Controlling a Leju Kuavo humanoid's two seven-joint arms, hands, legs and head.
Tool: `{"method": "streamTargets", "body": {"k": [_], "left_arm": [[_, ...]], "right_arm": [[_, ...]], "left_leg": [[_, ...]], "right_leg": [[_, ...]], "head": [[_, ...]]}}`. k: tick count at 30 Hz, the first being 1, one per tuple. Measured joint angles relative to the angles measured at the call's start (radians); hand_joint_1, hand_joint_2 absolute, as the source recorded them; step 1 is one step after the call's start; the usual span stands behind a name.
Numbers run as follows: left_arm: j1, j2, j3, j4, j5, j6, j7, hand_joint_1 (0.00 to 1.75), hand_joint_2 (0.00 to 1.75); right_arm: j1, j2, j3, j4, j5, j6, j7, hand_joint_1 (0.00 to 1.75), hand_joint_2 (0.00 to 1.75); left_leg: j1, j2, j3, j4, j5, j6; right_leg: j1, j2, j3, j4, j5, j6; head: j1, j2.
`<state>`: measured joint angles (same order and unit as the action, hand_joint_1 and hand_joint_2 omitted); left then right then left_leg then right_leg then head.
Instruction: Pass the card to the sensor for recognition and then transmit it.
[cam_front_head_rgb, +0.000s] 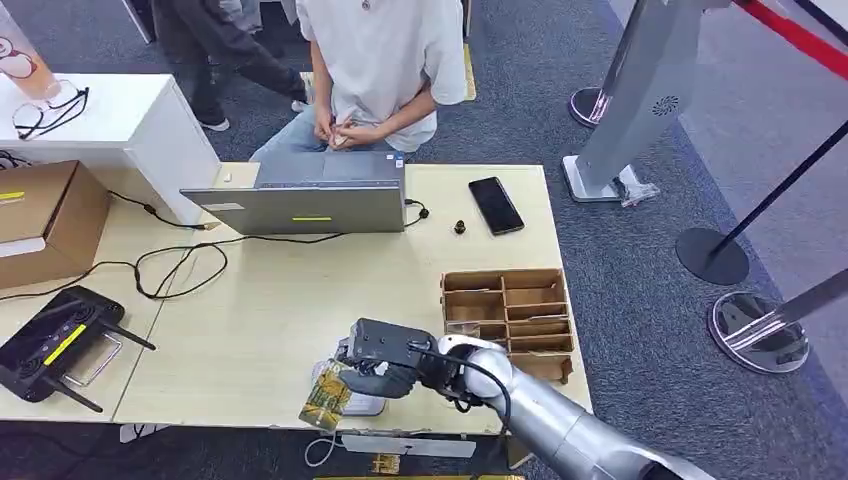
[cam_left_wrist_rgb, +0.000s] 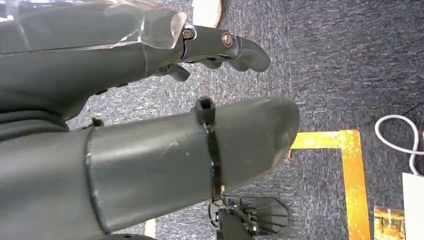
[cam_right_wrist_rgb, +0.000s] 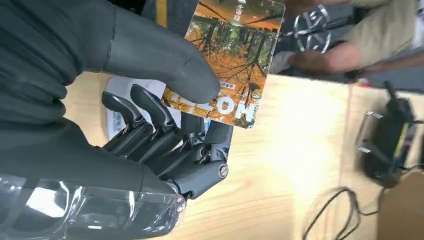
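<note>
My right hand (cam_front_head_rgb: 385, 362) pinches the orange card (cam_front_head_rgb: 325, 402) at the table's (cam_front_head_rgb: 260, 320) front edge, over a pale reader (cam_front_head_rgb: 362, 404) — scan apparently underway, handover left. My left hand (cam_left_wrist_rgb: 150, 125) hangs empty, fingers apart.

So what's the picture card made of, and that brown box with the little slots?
The card in the right hand looks like glossy plastic or coated paper: it stays flat and stiff, with a printed orange forest picture. The brown organizer looks like thin unpainted wood or fibreboard: matte, with darker edges on its dividers. Neither is certain from looks alone.
</note>
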<state>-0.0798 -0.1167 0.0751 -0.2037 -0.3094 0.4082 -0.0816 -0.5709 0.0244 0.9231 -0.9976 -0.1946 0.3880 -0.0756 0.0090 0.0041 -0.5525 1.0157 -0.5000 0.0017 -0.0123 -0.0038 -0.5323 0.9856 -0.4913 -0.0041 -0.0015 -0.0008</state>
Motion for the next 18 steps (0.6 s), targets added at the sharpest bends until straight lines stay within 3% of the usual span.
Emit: {"method": "streamTargets", "body": {"k": [8,18], "left_arm": [[-0.003,0.000,0.000,0.000,0.001,0.000,0.009,0.00,0.00],[-0.013,0.000,-0.001,0.000,-0.008,0.000,0.025,0.00,0.00]], "right_arm": [[-0.017,0.021,0.026,0.043,0.096,-0.111,0.047,1.75,1.75],[-0.033,0.029,0.049,0.071,0.177,-0.177,0.077,1.75,1.75]], "left_leg": [[0.000,0.000,0.000,0.000,0.000,0.000],[0.000,0.000,0.000,0.000,0.000,0.000]], "right_leg": [[0.000,0.000,0.000,0.000,0.000,0.000],[0.000,0.000,0.000,0.000,0.000,0.000]], "head": [[0.000,0.000],[0.000,0.000]]}}
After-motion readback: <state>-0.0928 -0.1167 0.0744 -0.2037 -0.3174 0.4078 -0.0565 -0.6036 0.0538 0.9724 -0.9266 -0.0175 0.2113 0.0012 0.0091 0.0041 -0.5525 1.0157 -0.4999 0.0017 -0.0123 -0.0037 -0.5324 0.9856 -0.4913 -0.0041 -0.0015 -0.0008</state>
